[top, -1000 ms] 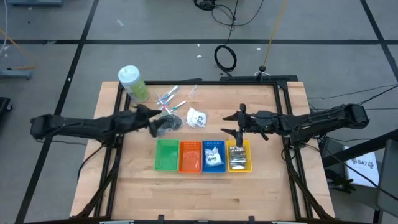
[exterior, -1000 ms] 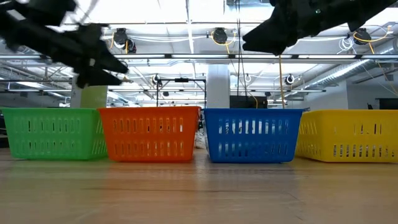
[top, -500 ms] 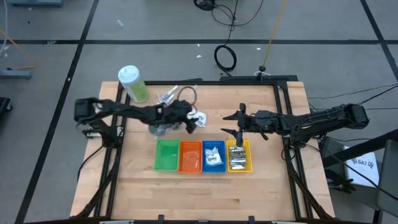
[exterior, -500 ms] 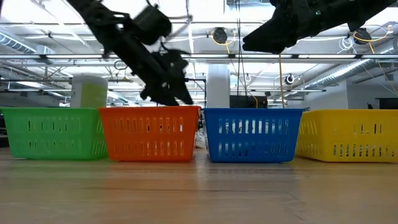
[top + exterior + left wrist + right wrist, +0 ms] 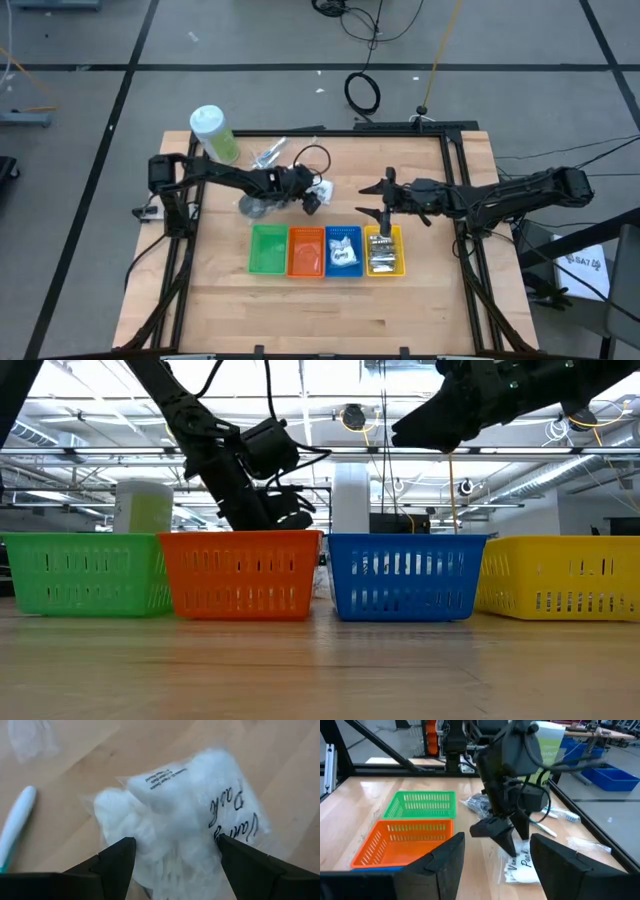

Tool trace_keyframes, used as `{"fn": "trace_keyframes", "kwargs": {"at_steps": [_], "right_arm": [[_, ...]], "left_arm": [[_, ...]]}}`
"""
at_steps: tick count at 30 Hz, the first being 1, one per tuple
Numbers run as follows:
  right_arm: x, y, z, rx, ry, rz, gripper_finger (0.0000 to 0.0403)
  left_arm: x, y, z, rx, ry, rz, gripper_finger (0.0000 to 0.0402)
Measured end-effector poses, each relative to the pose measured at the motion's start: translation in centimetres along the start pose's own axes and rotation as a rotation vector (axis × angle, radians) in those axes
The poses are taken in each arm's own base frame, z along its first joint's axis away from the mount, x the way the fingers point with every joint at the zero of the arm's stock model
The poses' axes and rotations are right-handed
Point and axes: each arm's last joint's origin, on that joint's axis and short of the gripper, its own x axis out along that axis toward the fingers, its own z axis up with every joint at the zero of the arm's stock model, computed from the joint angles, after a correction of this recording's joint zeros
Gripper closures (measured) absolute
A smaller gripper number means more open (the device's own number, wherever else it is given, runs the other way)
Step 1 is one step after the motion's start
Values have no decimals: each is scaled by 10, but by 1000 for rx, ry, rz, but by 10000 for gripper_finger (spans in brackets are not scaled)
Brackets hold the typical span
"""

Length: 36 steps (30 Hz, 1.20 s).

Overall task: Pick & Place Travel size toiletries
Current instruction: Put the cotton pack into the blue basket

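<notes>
A white packet with handwriting lies flat on the table behind the bins. My left gripper is open and points steeply down at it, one finger on either side; in the right wrist view its fingertips stand just above the packet. A dark clear pouch lies to the packet's left. Thin sticks lie farther back, and one shows beside the packet. My right gripper hangs open above the yellow bin's far end.
Green, orange, blue and yellow bins stand in a row near the table's middle; the blue one holds white packets, the yellow one silver tubes. A pale-green bottle stands at the far left corner.
My left gripper has swung from above the dark pouch toward the table's right, come down and tipped steeply downward over the white packet, staying open. The packet has not moved.
</notes>
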Motion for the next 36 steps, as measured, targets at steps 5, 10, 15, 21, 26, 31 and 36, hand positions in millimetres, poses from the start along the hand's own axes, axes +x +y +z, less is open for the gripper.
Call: {"fn": "trace_keyframes", "kwargs": {"at_steps": [5, 10, 15, 21, 26, 31, 36], "right_arm": [[-1, 0, -5, 7, -56, -1, 190], [-1, 0, -6, 7, -62, -4, 190], [-1, 0, -6, 9, -60, -7, 190], [2, -3, -11, 85, -27, -44, 190], [19, -8, -21, 149, -15, -67, 190], [35, -11, -30, 158, -25, -85, 189], [37, -12, -32, 157, -21, -87, 180]], "left_arm": [[0, -1, 0, 23, 15, -44, 171], [-5, -2, 3, 57, -3, -57, 280], [-20, -4, 13, 107, -61, -77, 388], [-62, -15, 27, 238, -183, -131, 395], [-97, -28, 31, 367, -286, -179, 396], [-117, -36, 27, 446, -325, -142, 396], [-114, -29, 18, 371, -218, -61, 394]]}}
